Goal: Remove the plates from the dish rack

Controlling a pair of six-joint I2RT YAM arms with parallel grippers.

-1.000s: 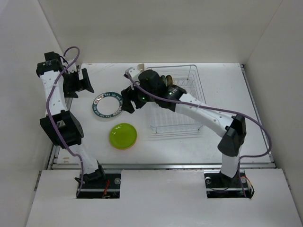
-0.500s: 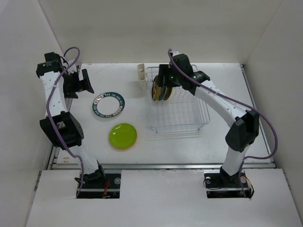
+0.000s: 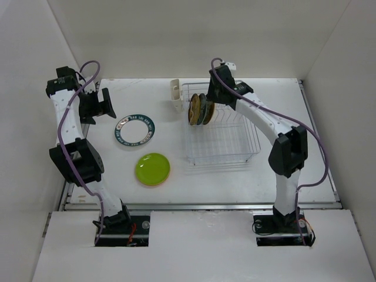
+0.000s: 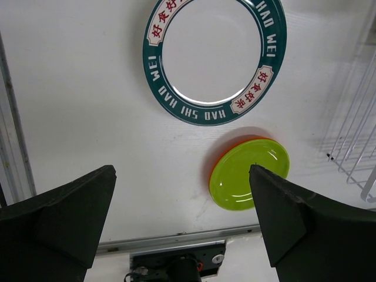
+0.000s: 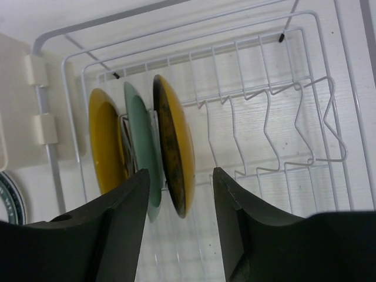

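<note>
The white wire dish rack (image 3: 226, 141) stands right of centre. Three plates stand upright in its back left slots (image 3: 200, 109): a yellow one (image 5: 104, 141), a green one (image 5: 140, 147) and an amber-yellow one with a dark patterned face (image 5: 176, 153). My right gripper (image 3: 214, 96) (image 5: 181, 200) is open and empty, above them, its fingers either side of the amber plate without touching. A white plate with a teal rim (image 3: 134, 130) (image 4: 205, 114) lies flat on the table. A lime green plate (image 3: 153, 168) (image 4: 249, 173) lies on an orange-red plate (image 4: 215, 169). My left gripper (image 3: 104, 103) (image 4: 182, 223) is open and empty at the far left.
A small white cutlery cup (image 3: 175, 94) (image 5: 14, 100) hangs on the rack's left side. The rack's other wire dividers (image 5: 276, 129) hold nothing. White walls close the table at left, back and right. A metal rail (image 4: 176, 239) runs along the near edge.
My right arm has swung from beside the teal-rimmed plate back to the right, over the rack's plates. The left arm and the plates on the table have not moved.
</note>
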